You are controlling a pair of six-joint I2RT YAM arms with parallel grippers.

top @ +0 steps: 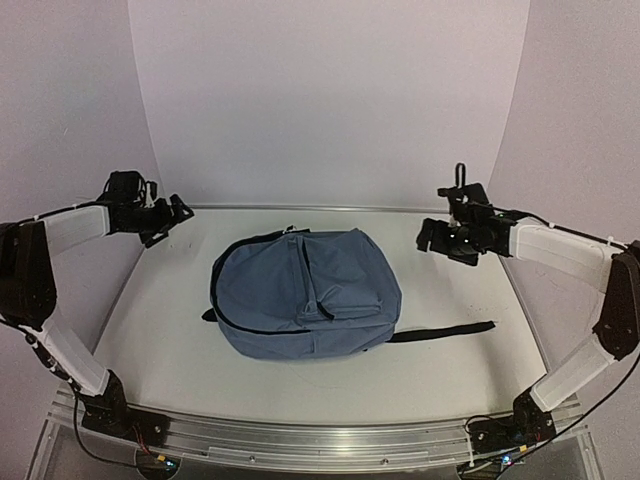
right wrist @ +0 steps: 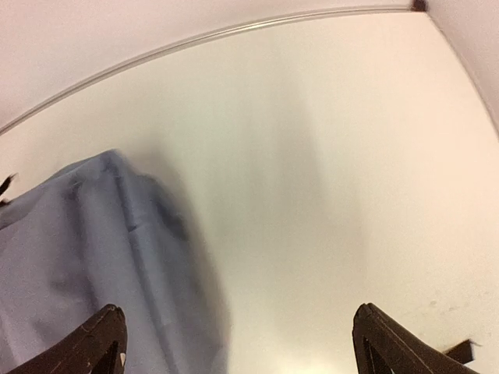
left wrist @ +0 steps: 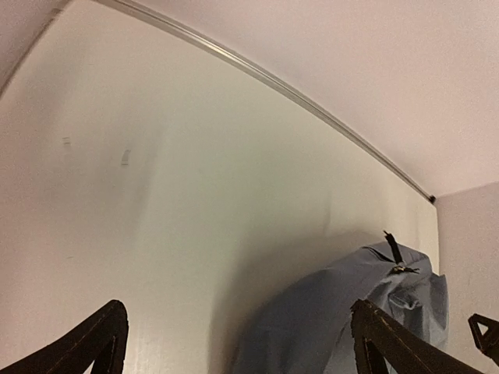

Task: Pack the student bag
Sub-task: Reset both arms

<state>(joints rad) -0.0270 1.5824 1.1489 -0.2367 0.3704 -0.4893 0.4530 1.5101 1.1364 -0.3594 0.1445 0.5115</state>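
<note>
Slate-blue and limp, the student bag lies at the middle of the table, with the left gripper at its 10 o'clock and the right gripper at 2 o'clock, both wide and empty, so a pinch on loose cloth may drag it rather than open it.

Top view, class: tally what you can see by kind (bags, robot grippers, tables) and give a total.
Bags: 1, the slate-blue student bag, lying on the table
Grippers: 2, the left gripper and the right gripper, both open and empty
Tables: 1, the white table
Total: 4
</note>
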